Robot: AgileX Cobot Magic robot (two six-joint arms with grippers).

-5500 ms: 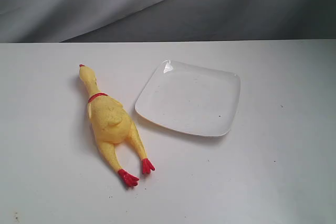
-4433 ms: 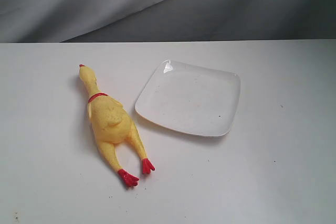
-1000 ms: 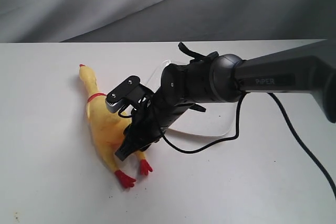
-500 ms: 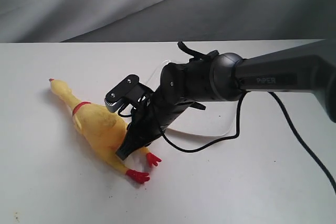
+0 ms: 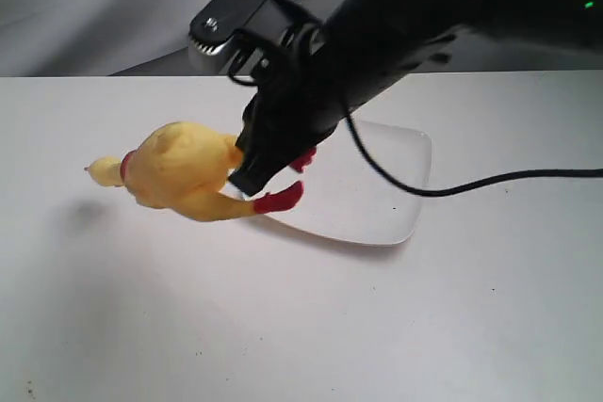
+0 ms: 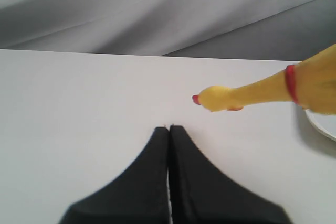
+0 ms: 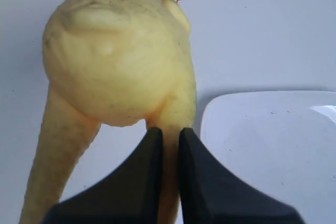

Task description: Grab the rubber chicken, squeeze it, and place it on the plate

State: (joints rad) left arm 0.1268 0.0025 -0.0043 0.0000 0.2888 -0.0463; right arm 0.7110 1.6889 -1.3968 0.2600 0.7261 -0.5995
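Nearest you, the bench (image 5: pixel 283 336) is open white surface across the whole front of the exterior view. Only a faint shadow lies at the left, under the toy, so you have free room in front and to the left.

Mid-bench, your right end effector (image 5: pixel 247 174) reaches in from the upper right. It is pinched nearly closed on one leg of the rubber chicken (image 5: pixel 179 168). In the right wrist view the leg fills the thin gap between the two black fingers (image 7: pixel 147 161).

The chicken is off the bench, in the air, lying roughly level. Its head points left and its legs point toward the plate (image 5: pixel 400 200). One red foot (image 5: pixel 280 200) hangs at the plate's near left edge. The second red foot (image 5: pixel 303 159) is half hidden behind the end effector.

The plate sits flat on the bench, just right of the chicken, with bare bench along its near and right edges. A black cable (image 5: pixel 490 179) crosses in front of the plate in the exterior view and runs out at the right edge.

Your left end effector (image 6: pixel 169 128) has its fingers pressed together with nothing between them. It is over bare bench, and the chicken's head lies beyond its tips, apart from them.

Farthest back is the bench's straight rear edge, then a grey cloth backdrop (image 5: pixel 94 7).

Count: one chicken, one plate, two end effectors, two red feet, one cable.
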